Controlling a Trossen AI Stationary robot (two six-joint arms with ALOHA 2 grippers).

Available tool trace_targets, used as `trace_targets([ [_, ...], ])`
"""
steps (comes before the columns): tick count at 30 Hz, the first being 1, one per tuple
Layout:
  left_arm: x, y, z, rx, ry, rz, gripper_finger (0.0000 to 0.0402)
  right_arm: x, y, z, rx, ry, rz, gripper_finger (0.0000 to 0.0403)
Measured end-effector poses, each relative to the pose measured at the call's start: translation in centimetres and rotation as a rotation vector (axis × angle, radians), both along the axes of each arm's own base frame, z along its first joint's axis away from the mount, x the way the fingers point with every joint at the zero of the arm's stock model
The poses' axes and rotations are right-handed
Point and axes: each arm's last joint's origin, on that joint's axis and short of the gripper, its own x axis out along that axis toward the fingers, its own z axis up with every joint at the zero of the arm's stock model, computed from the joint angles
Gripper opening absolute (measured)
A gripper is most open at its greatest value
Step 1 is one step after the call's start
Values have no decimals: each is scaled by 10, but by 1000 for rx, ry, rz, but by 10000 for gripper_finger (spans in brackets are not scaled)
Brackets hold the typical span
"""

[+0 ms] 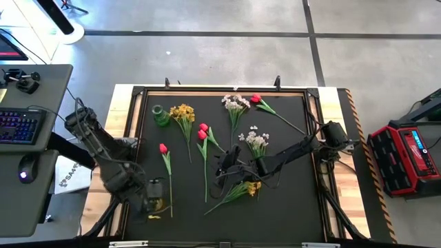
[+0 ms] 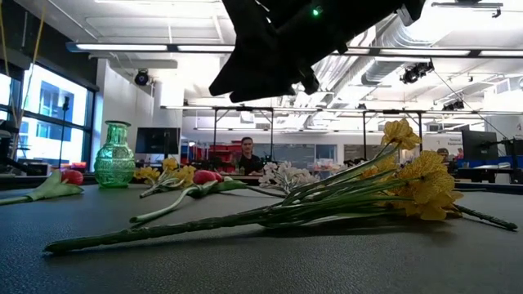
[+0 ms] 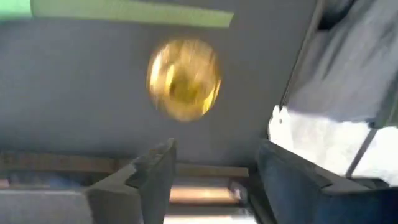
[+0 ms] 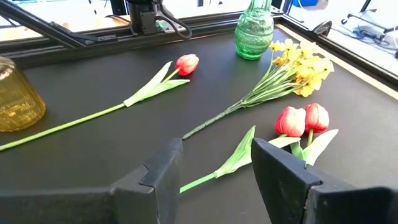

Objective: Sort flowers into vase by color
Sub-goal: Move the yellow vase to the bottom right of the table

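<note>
Here the left fingers (image 3: 158, 171) gape empty, a yellow vase (image 3: 184, 79) just beyond them.

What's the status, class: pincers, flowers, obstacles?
Left pincer open by yellow vase. Right pincer open, empty, over tulip stem. Flowers all loose on mat; green vase empty. Nothing blocking.

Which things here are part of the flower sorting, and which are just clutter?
Job: red tulips, yellow sprays, whitish sprays, green vase, amber vase.
Clutter: keyboard, mouse, red case.
</note>
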Motion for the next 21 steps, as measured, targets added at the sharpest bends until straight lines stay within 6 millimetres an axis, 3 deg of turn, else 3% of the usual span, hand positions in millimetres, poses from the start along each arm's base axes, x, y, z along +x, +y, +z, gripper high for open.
trace_targets([
  [4, -24, -13, -1, 50, 25, 72, 227, 0, 0, 0, -3, 1, 2, 177],
  [10, -44, -27, -3, 206, -255, 15, 228, 0, 0, 0, -2, 1, 2, 177],
  [21, -59, -29, -14, 428, -421, -4, 228, 0, 1, 0, 0, 0, 4, 177],
])
